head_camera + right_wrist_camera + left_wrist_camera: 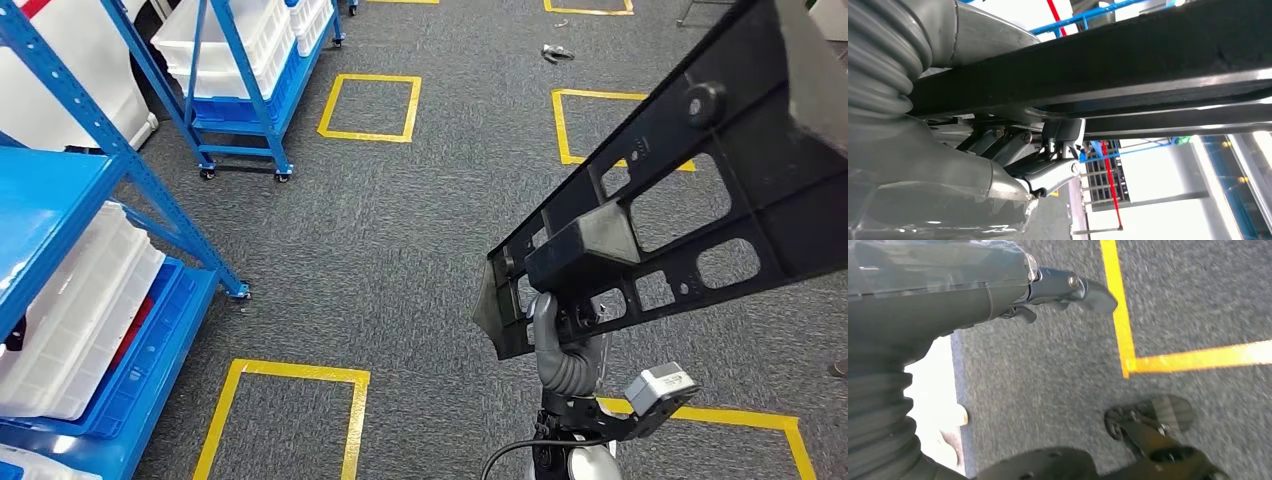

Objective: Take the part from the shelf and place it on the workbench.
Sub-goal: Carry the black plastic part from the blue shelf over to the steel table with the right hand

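Note:
A long black plastic part (585,240) with cut-out openings runs from the lower middle up to the top right in the head view, raised above the floor. My right hand (568,352) grips it from below near its lower end, fingers wrapped around its edge. In the right wrist view the same part (1128,65) crosses as a dark bar, with my right hand (1048,167) closed under it. My left hand (1048,287) hangs over the carpet, thumb stretched out, holding nothing.
Blue shelving racks (60,200) with white crates (75,310) stand at the left, and another wheeled rack (240,90) at the back left. Yellow tape squares (370,105) mark the grey carpet. A small object (556,52) lies on the far floor.

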